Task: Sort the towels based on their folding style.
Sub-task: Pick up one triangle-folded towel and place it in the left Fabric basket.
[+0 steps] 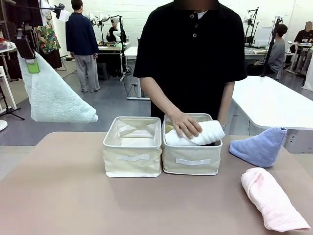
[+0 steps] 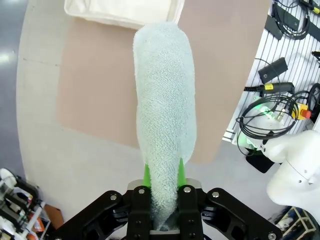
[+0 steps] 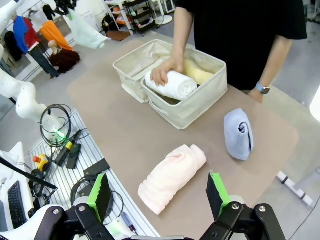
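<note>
My left gripper is shut on the narrow end of a pale teal cone towel, which hangs high off the table's left side. The left wrist view shows the green pads pinching that teal towel. A person's hand presses a white roll into the right basket, beside a yellow roll. A light blue cone towel and a pink roll lie on the table's right part. My right gripper is open above the pink roll.
Two cream fabric baskets stand side by side mid-table; the left basket holds no towel. Bare table stretches in front of the baskets and to the left. A white table stands beyond the right edge. Cables and gear lie beside the table.
</note>
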Controlling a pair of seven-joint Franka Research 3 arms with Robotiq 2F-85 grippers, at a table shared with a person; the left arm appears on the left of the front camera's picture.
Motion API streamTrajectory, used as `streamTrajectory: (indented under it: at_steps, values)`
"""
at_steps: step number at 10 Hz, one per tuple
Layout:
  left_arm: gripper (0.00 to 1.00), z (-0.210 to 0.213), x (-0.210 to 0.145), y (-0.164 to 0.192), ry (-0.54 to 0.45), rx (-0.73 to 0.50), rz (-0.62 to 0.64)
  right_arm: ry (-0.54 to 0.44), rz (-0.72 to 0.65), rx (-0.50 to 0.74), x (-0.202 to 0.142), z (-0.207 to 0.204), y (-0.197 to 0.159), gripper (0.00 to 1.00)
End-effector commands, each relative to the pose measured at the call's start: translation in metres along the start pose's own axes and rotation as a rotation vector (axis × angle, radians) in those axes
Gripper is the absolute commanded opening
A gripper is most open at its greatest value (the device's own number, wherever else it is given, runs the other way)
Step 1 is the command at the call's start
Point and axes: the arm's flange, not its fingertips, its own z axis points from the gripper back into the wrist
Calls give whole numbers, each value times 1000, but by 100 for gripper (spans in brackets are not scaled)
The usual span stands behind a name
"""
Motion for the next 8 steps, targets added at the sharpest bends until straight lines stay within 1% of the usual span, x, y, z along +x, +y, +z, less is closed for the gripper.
streamTrajectory:
  at_steps: [1, 3, 4, 5, 8]
  values:
    - [18, 4, 65, 10, -33, 50, -147, -25, 14, 16, 1, 1, -1, 100]
    - [18, -8, 123, 19, 2, 74, -266, -25, 14, 16, 1, 1, -1, 100]
    - [18, -19, 142, 25, 8, 101, -302, -25, 14, 16, 1, 1, -1, 100]
    - [18, -33, 158, 31, 20, 125, -331, -25, 14, 16, 1, 1, -1, 100]
    - [18, -76, 185, 41, 21, 110, -358, -25, 14, 16, 1, 1, -1, 100]
